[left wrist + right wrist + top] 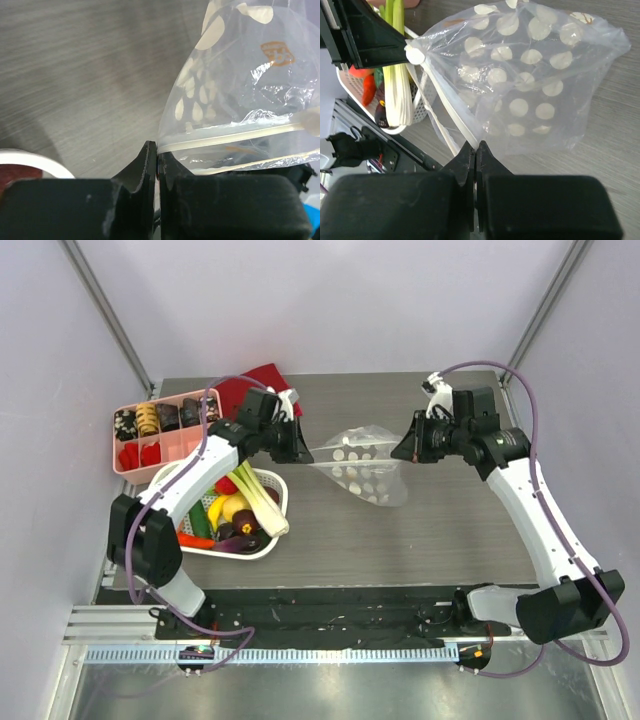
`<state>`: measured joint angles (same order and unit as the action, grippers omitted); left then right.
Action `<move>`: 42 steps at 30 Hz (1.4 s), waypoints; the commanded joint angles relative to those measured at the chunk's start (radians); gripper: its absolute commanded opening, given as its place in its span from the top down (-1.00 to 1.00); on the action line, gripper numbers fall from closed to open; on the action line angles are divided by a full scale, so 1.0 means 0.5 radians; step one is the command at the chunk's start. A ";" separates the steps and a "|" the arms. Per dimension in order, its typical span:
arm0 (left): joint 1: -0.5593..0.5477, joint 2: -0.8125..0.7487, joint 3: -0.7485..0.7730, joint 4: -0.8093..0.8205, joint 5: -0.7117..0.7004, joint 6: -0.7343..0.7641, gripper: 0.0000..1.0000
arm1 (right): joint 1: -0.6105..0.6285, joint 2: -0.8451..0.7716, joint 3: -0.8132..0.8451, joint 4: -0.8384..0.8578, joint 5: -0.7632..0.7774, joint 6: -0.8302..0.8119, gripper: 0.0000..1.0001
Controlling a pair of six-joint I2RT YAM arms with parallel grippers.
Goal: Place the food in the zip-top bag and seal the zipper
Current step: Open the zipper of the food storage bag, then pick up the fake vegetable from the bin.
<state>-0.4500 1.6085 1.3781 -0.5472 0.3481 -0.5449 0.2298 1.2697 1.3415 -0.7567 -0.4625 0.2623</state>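
Observation:
The zip-top bag (365, 465), clear with white dots, hangs stretched above the table between both grippers. My left gripper (303, 448) is shut on its left corner, and in the left wrist view the jaws (157, 152) pinch the zipper (225, 135) where the strip ends. My right gripper (404, 450) is shut on the bag's opposite edge (476, 147). The bag (530, 75) looks empty. The food lies in the white basket (272, 480): a leek (262, 498), a banana (235, 505), an eggplant (245, 532) and a tomato (226, 485).
A pink compartment tray (160, 430) with small items stands at the far left, behind the basket. A red cloth (262, 380) lies at the back behind the left gripper. The basket rim (417, 107) sits close under the bag's left end.

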 commanded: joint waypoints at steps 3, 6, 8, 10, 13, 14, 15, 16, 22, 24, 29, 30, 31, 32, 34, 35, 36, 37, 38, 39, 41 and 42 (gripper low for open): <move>0.035 0.026 0.100 -0.136 0.267 0.255 0.55 | 0.040 -0.107 -0.066 -0.171 0.121 -0.157 0.99; 0.056 -0.063 0.094 -0.194 0.368 0.377 0.02 | 0.111 -0.073 -0.106 -0.156 0.323 -0.019 0.98; 0.132 -0.146 0.057 -0.240 0.378 0.427 -0.43 | 0.120 -0.058 -0.158 -0.128 0.394 0.046 0.98; 0.228 -0.339 -0.056 -0.213 0.451 0.467 -0.99 | 0.120 -0.048 -0.198 -0.094 0.407 0.068 0.98; 0.448 -0.584 -0.164 -0.280 0.509 0.544 -1.00 | 0.123 -0.030 -0.244 -0.039 0.410 0.098 0.98; 0.513 -0.639 -0.197 -0.365 0.522 0.562 -1.00 | 0.126 -0.027 -0.256 -0.003 0.410 0.107 0.98; 0.653 -0.746 -0.213 -0.414 0.540 0.590 -0.99 | 0.123 -0.024 -0.271 0.019 0.410 0.126 0.98; 0.727 -0.787 -0.222 -0.470 0.540 0.654 -1.00 | 0.126 -0.024 -0.278 0.037 0.401 0.138 0.98; 1.234 -0.944 -0.228 -1.074 0.391 1.315 -1.00 | 0.145 0.001 -0.296 0.151 0.336 0.199 0.98; 1.286 -0.919 -0.188 -1.319 0.280 1.558 -1.00 | 0.169 0.007 -0.281 0.163 0.327 0.203 0.98; 1.406 -0.882 -0.249 -1.566 0.218 1.964 -0.89 | 0.191 0.013 -0.268 0.179 0.342 0.178 0.98; 1.406 -0.913 -0.295 -1.477 0.197 1.961 -0.88 | 0.191 0.016 -0.265 0.182 0.345 0.172 0.98; 1.403 -0.940 -0.350 -1.422 0.127 1.958 -0.86 | 0.188 0.016 -0.265 0.182 0.345 0.172 0.98; 1.397 -0.977 -0.427 -1.373 0.090 1.910 -0.79 | 0.191 0.013 -0.265 0.182 0.345 0.175 0.98; 1.363 -0.959 -0.486 -1.225 -0.027 1.808 -0.71 | 0.191 0.010 -0.262 0.182 0.348 0.178 0.98; 1.351 -0.944 -0.510 -1.182 -0.067 1.686 -0.63 | 0.194 0.013 -0.259 0.182 0.351 0.184 0.97; 1.342 -0.919 -0.559 -1.115 -0.119 1.633 -0.58 | 0.191 0.013 -0.253 0.182 0.360 0.178 0.98; 1.323 -0.889 -0.559 -1.036 -0.229 1.575 -0.59 | 0.194 0.016 -0.253 0.179 0.364 0.178 0.98; 1.326 -0.822 -0.563 -0.995 -0.263 1.450 -0.59 | 0.191 0.019 -0.250 0.179 0.370 0.178 0.98; 1.314 -0.784 -0.581 -0.958 -0.303 1.391 -0.59 | 0.194 0.019 -0.247 0.179 0.379 0.178 0.98; 1.281 -0.626 -0.572 -0.878 -0.493 1.256 -0.47 | 0.194 0.028 -0.238 0.170 0.391 0.169 0.98; 1.277 -0.573 -0.560 -0.884 -0.506 1.189 -0.42 | 0.191 0.028 -0.241 0.170 0.400 0.166 0.98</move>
<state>0.2089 1.2167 1.0939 -1.1103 0.2531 0.2104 0.3199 1.2789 1.1893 -0.7040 -0.2855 0.3473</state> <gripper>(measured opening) 0.760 0.023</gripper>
